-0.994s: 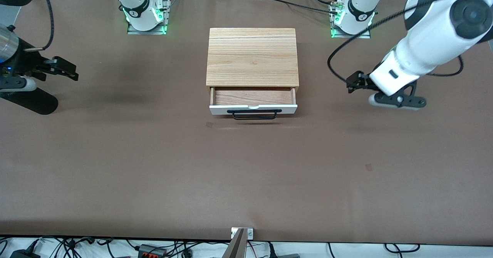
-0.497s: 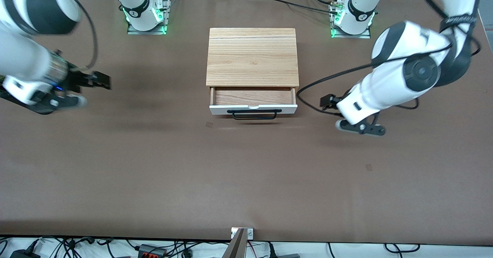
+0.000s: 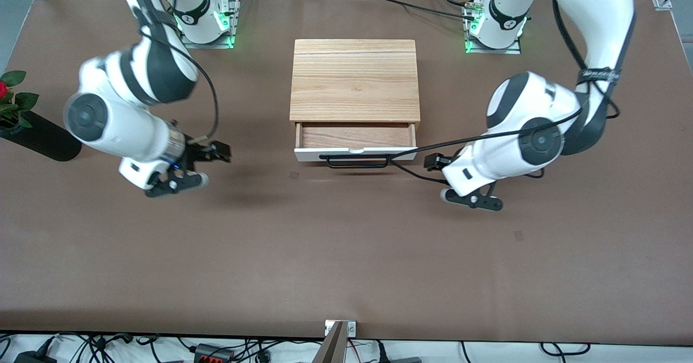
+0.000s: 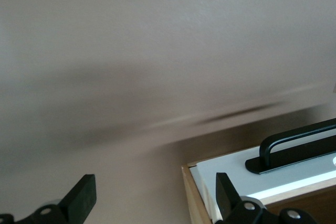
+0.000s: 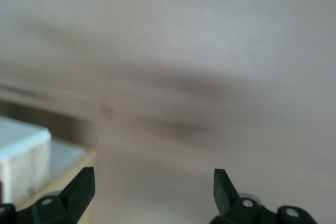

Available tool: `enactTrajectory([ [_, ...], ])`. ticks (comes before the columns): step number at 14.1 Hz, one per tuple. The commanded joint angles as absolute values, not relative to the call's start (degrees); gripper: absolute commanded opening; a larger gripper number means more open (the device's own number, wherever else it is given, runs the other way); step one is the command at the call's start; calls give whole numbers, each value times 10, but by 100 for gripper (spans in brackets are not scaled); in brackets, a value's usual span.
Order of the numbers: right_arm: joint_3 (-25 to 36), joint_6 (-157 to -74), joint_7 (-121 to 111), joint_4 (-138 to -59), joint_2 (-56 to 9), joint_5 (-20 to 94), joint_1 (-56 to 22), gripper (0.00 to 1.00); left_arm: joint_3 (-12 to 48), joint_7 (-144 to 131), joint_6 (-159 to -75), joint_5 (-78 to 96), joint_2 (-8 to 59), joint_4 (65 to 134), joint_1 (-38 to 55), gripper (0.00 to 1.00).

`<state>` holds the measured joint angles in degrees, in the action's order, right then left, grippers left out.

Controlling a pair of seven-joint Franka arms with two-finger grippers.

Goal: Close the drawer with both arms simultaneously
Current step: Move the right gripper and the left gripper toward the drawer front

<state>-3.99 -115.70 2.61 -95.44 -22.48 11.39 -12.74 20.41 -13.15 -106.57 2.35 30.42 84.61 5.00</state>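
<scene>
1. The brown table [image 3: 346,254] held the oak cabinet [image 3: 355,79] centrally.
2. The drawer [image 3: 355,142] stood open at the cabinet's front.
3. The left gripper [image 3: 436,162] and the right gripper [image 3: 219,152] flanked the drawer, spread wide, empty.
4. A rose vase [image 3: 32,130] was cut off.

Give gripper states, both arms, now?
Left gripper: open, empty, beside the drawer.
Right gripper: open, empty, over bare table.

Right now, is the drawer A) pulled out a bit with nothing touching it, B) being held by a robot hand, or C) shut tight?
A: the drawer sticks out, its wood inside showing, while the left gripper and right gripper hang over the table at either side, fingers open.
</scene>
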Motion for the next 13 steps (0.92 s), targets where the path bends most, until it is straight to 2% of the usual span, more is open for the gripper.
enactTrajectory([
  [1,-39,-1215,78,-941,-253,156,-155,100,204,-139,-1063,13,326,824,77,100],
  [5,-38,-1283,185,-941,-279,156,-211,100,204,-137,-1061,13,335,829,81,100],
  [13,-39,-1296,196,-947,-295,157,-258,100,204,-136,-1042,12,350,832,97,100],
])
